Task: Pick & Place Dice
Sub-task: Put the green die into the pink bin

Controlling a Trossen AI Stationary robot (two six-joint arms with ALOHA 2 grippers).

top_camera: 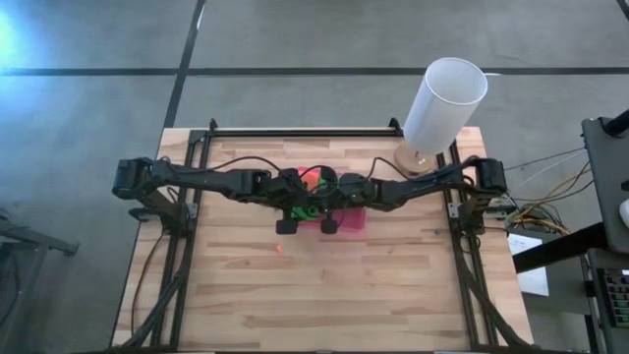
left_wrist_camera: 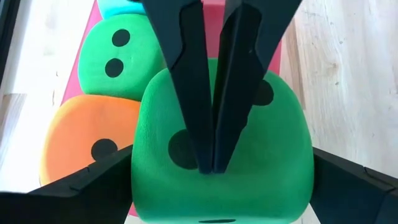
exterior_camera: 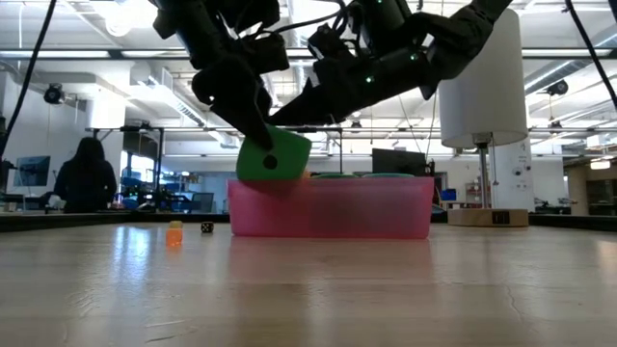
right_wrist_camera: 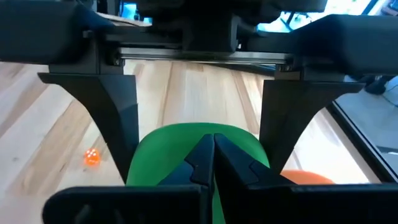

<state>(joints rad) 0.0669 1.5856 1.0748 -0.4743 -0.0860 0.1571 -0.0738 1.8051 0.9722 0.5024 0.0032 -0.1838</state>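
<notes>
A bright green die (left_wrist_camera: 249, 193) with black pips fills the left wrist view and stands between my left gripper's (left_wrist_camera: 221, 158) wide-apart fingers. In the low view the same green die (exterior_camera: 273, 156) sits tilted above the left rim of the pink tray (exterior_camera: 333, 207). My right gripper (left_wrist_camera: 208, 168) is shut, and its tips point at the die's pipped face from the opposite side. A second green die (left_wrist_camera: 118, 56), an orange die (left_wrist_camera: 74, 146) and a teal die (left_wrist_camera: 118, 7) lie in the pink tray (left_wrist_camera: 81, 43). My left gripper holds the green die pinched between its two fingers, one on its side (left_wrist_camera: 142, 183) and one on the opposite side (left_wrist_camera: 303, 183), coming from above. The die is tilted, with its low edge (exterior_camera: 260, 177) at the tray's left rim. My right gripper's shut tips (right_wrist_camera: 214, 140) lie over the die's face; whether they touch it I cannot tell.
A tiny orange die (exterior_camera: 174, 233) and a tiny dark die (exterior_camera: 206, 228) lie on the wooden table (top_camera: 393, 295) left of the tray. A tall white cylinder (top_camera: 444, 103) stands on a round base at the far right. A person (exterior_camera: 87, 173) is in the room behind.
</notes>
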